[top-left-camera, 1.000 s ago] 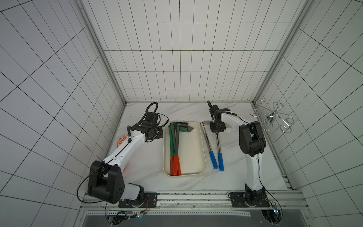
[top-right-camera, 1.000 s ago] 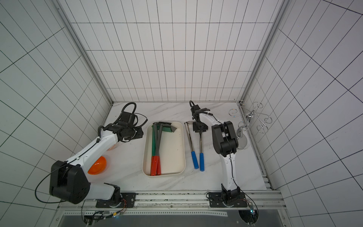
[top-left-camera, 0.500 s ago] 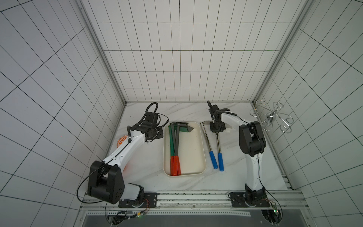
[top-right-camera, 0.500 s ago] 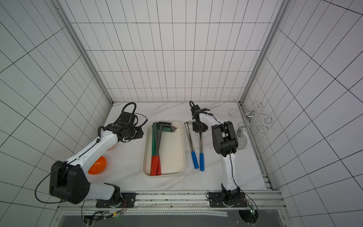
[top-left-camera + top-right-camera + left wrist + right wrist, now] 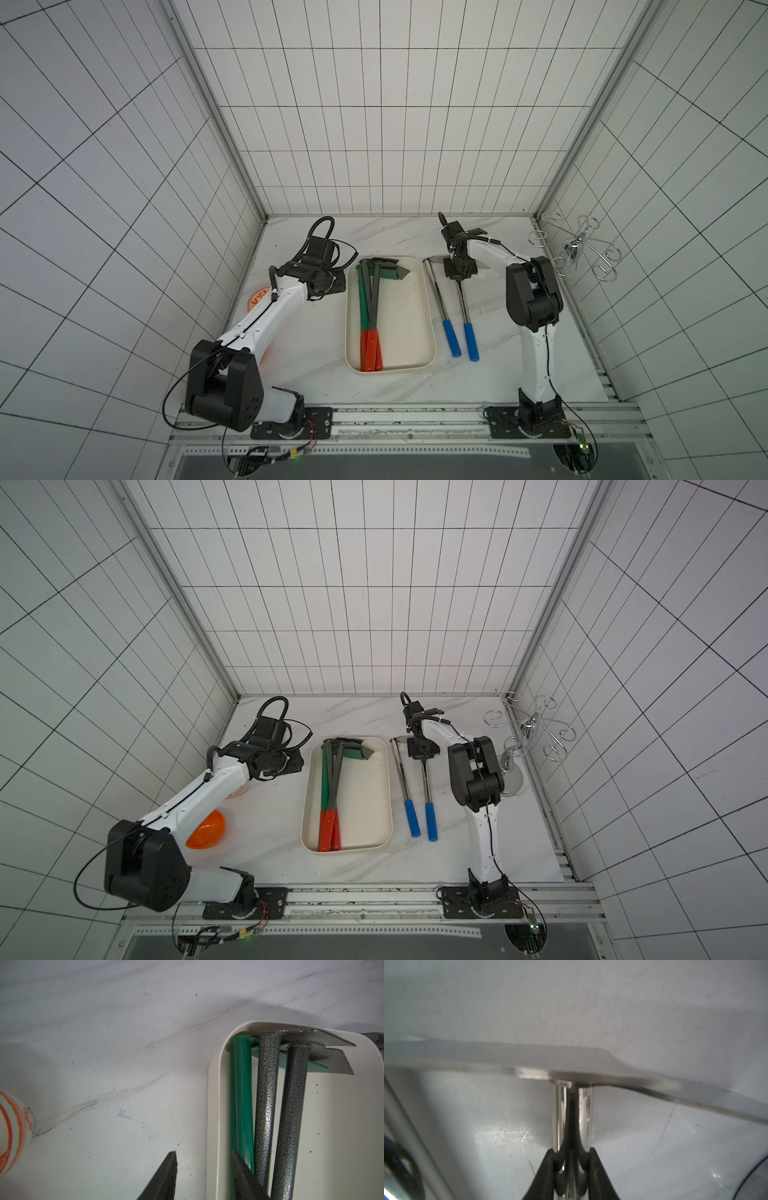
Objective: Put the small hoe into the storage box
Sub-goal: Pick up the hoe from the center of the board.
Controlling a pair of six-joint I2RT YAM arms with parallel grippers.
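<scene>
The right gripper (image 5: 458, 272) is pressed together on the chrome shaft of the small hoe (image 5: 463, 303), close under its blade; the wrist view shows both fingers (image 5: 546, 1167) tight against the metal. This blue-handled hoe lies on the marble table (image 5: 490, 374) beside the storage box (image 5: 403, 316), not inside it. A second blue-handled hoe (image 5: 439, 295) lies between them. Hoes with red handles (image 5: 371, 349) are in the box. The left gripper (image 5: 203, 1152) hangs spread and empty at the box's far corner. I judge the grasp is made; lifting and placing remain.
</scene>
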